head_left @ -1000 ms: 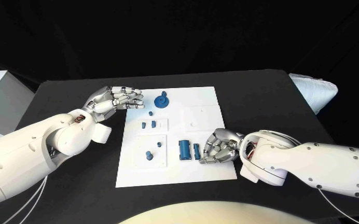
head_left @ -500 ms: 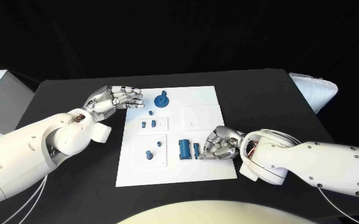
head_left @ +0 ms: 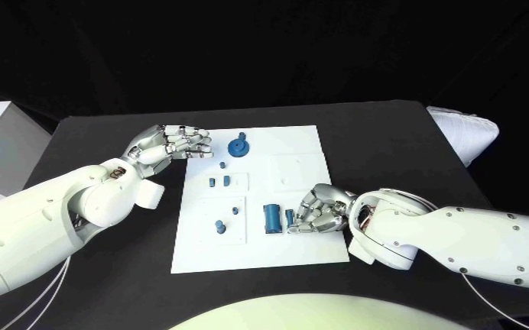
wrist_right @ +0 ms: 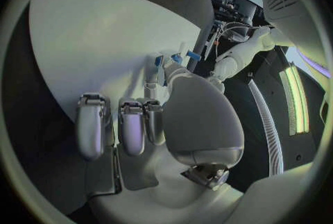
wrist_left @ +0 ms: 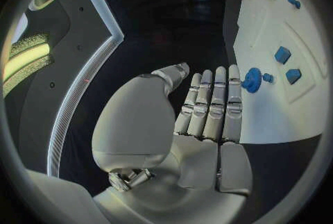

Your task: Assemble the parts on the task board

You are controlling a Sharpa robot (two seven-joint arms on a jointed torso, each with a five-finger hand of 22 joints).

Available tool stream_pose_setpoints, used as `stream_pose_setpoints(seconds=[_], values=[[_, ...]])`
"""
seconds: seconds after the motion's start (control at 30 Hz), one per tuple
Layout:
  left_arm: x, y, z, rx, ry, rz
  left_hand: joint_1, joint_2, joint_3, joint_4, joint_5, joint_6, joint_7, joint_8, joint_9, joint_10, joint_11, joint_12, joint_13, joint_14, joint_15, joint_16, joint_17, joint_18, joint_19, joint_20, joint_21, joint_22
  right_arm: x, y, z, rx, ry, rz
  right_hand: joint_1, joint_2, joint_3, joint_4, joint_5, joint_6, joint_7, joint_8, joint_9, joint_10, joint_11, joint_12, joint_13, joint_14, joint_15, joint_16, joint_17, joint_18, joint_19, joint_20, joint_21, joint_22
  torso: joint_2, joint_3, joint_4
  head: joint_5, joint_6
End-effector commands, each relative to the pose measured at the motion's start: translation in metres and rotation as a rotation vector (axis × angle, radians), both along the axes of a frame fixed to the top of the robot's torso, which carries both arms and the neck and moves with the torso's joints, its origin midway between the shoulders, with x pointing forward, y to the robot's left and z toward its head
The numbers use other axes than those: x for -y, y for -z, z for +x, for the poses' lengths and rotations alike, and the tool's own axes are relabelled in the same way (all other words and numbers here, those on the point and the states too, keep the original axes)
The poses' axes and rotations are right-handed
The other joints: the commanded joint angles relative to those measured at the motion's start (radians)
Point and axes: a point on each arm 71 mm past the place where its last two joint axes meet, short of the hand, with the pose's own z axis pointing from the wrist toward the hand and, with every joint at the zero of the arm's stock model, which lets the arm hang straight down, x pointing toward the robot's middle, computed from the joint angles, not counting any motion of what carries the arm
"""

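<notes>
Right hand (head_left: 316, 211) has crept up the task board (head_left: 303, 250) — fingers closed beside a blue part (head_left: 290, 218).

Lab, black-draped table (head_left: 386, 127), robot rig

No legible txt anywhere.
</notes>
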Motion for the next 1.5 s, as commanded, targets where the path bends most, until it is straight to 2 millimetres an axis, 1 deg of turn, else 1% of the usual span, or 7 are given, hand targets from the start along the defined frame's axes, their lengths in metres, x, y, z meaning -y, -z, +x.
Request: stream_pose_setpoints(seconds=[0.03,0.43,0.6,0.93,1.13,1.23,1.5], values=[[0.001,-0.001,0.000,0.007,0.006,-0.006,-0.003,0.007,0.003,0.003,0.004,0.006,-0.001,-0.001,-0.001,0.007,0.002,0.004,0.001,0.004,0.000,-0.006,0.001,0.005,0.007,-0.002,-0.002,-0.001,0.001,0.001,0.001,0.007,-0.009,-0.032,0.009,0.002,0.003,-0.009,0.005,-0.007,-0.004,0.007,-0.001,0.103,-0.004,0.004,0.261,0.106,-0.005,0.004,0.263,-0.007,0.089,-0.003,0.004,0.233,-0.001,-0.0002,0.0001,0.000,-0.001],[0.002,-0.001,0.000,0.010,0.003,-0.009,-0.003,0.007,0.003,0.003,0.004,0.006,-0.001,-0.001,-0.001,0.007,0.002,0.004,0.001,0.004,0.000,-0.006,0.001,0.005,0.007,-0.002,-0.002,-0.001,0.004,-0.003,0.004,0.058,0.010,0.019,0.013,-0.008,0.002,-0.007,0.006,-0.011,-0.002,0.008,-0.002,0.100,-0.003,-0.005,0.258,0.106,-0.005,0.004,0.263,-0.005,0.087,-0.004,-0.009,0.230,-0.001,0.0007,-0.0011,0.000,0.008],[0.001,0.000,0.002,0.014,-0.020,-0.014,-0.002,0.006,0.004,0.002,0.004,0.007,-0.002,-0.001,-0.001,0.008,0.001,0.004,0.001,0.005,-0.001,-0.008,0.003,0.005,0.008,-0.002,-0.004,-0.001,0.008,-0.011,0.011,0.126,0.040,0.183,0.006,-0.014,-0.013,-0.004,0.002,-0.051,0.018,-0.013,-0.016,0.079,0.014,-0.061,0.235,0.104,0.008,-0.005,0.254,0.012,0.071,0.005,-0.120,0.205,-0.002,-0.0001,-0.0011,0.000,0.021],[-0.001,0.005,0.013,0.040,-0.140,-0.023,-0.002,0.004,0.003,0.002,0.003,0.006,0.000,-0.002,-0.002,0.007,0.002,0.003,0.001,0.005,0.000,-0.009,0.003,0.005,0.008,-0.002,-0.005,-0.001,0.037,-0.019,0.058,0.250,0.164,0.428,0.053,-0.008,-0.001,-0.018,0.012,-0.117,0.055,-0.060,-0.042,0.011,0.047,-0.206,0.175,0.078,0.036,-0.086,0.172,0.057,0.017,0.032,-0.432,0.125,-0.014,-0.0057,0.0018,0.008,0.078],[-0.006,0.012,0.024,0.064,-0.256,-0.016,-0.003,0.004,0.003,0.003,0.003,0.005,0.001,-0.003,-0.002,0.006,0.003,0.002,0.001,0.003,0.001,-0.011,0.003,0.005,0.007,-0.001,-0.006,-0.002,0.060,-0.028,0.106,0.341,0.278,0.525,0.115,-0.008,0.076,-0.034,0.011,-0.180,0.094,-0.097,-0.062,-0.253,0.084,-0.719,-0.095,-0.068,0.070,-0.479,-0.154,0.152,-0.139,0.068,-1.212,-0.169,-0.019,-0.0098,0.0009,0.010,0.132],[-0.008,0.016,0.030,0.075,-0.308,-0.010,-0.005,0.003,0.005,0.005,0.001,-0.002,0.000,-0.008,-0.005,-0.003,0.006,-0.001,0.000,-0.022,0.008,-0.032,-0.002,0.002,-0.007,0.005,-0.021,-0.005,0.068,-0.029,0.127,0.376,0.328,0.552,0.142,-0.019,0.148,-0.039,0.009,-0.217,0.119,-0.138,-0.083,-0.382,0.105,-1.016,-0.319,-0.198,0.091,-0.850,-0.407,0.152,-0.177,0.088,-1.319,-0.290,-0.018,-0.0084,0.0024,0.010,0.155],[-0.009,0.029,0.044,0.088,-0.419,0.007,-0.011,0.001,0.002,0.005,-0.001,-0.040,-0.012,-0.036,-0.026,-0.075,0.031,-0.005,-0.004,-0.097,0.039,-0.093,-0.035,0.000,-0.091,0.039,-0.091,-0.008,0.073,-0.028,0.166,0.425,0.378,0.614,0.112,-0.063,0.329,-0.072,-0.009,-0.218,0.165,-0.229,-0.138,-0.381,0.171,-1.374,-0.831,-0.368,0.177,-1.272,-0.611,0.152,-0.412,0.179,-1.362,-0.675,-0.018,-0.0014,0.0063,0.017,0.205]])
